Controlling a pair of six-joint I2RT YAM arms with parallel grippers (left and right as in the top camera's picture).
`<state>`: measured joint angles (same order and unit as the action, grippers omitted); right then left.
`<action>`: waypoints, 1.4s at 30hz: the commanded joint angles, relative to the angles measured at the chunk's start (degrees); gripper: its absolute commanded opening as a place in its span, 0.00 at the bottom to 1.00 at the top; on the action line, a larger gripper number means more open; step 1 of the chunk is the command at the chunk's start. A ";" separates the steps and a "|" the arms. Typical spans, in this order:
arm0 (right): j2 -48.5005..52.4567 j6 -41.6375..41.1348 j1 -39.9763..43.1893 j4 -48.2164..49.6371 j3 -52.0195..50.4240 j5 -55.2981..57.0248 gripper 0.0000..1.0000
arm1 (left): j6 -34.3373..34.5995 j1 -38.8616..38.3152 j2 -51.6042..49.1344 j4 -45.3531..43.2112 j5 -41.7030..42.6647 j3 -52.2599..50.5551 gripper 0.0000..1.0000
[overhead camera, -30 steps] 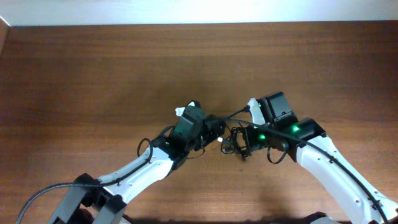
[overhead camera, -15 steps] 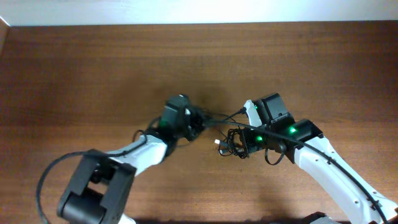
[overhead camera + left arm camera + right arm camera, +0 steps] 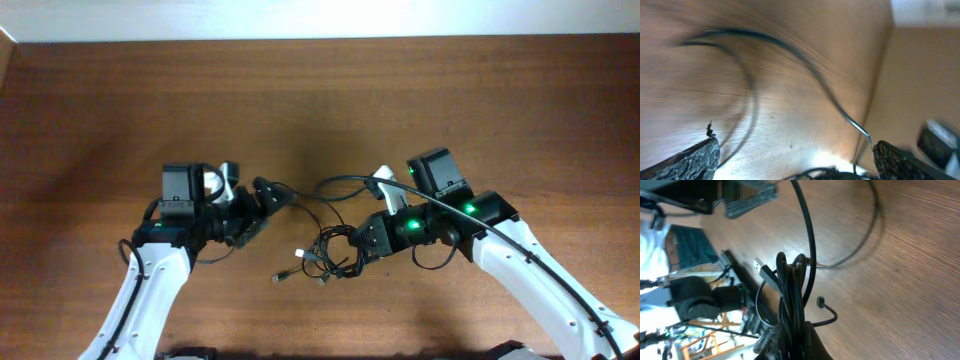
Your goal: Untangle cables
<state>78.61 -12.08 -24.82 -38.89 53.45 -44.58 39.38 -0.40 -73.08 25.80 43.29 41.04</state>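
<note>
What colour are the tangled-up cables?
Black. The cables show best in the right wrist view, bunched up close to the camera.

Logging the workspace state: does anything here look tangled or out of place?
Yes. The thin black cables are bunched in a knotted clump clamped by the right gripper, with one strand arcing toward the left gripper.

Brown wood-grain table (image 3: 320, 100) fills the overhead view, grain running left-right. Pale white strip (image 3: 420, 18) runs along the far edge, small white bit past the far-left corner. Even light, soft shadows. Left wrist view: blurred tabletop with a bright glare patch (image 3: 832, 159), tan surface (image 3: 922, 75) beyond the edge, pale area (image 3: 930, 11) above it. Right wrist view: past the table edge, blurred clutter, with a teal object (image 3: 690, 244) among dark shapes that cannot be identified.
</note>
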 commanded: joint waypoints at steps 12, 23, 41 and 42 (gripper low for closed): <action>0.04 2.62 0.79 2.25 0.61 -14.60 0.04 | -42.47 -19.21 0.02 -2.43 3.17 0.37 0.87; 1.60 -1.03 5.77 1.81 0.61 -13.84 0.04 | -50.29 -7.17 0.02 -3.87 24.00 0.35 0.90; 1.60 -1.05 5.77 5.70 0.61 2.23 0.64 | -20.46 -3.76 0.02 -2.71 9.60 0.26 0.00; 1.57 -1.18 5.77 5.62 0.61 2.51 0.61 | -17.29 -2.99 0.02 -3.80 9.62 0.26 0.00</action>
<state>80.09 -13.47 -19.14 -33.15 53.36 -47.35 7.77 -6.02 -73.10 23.59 56.95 41.23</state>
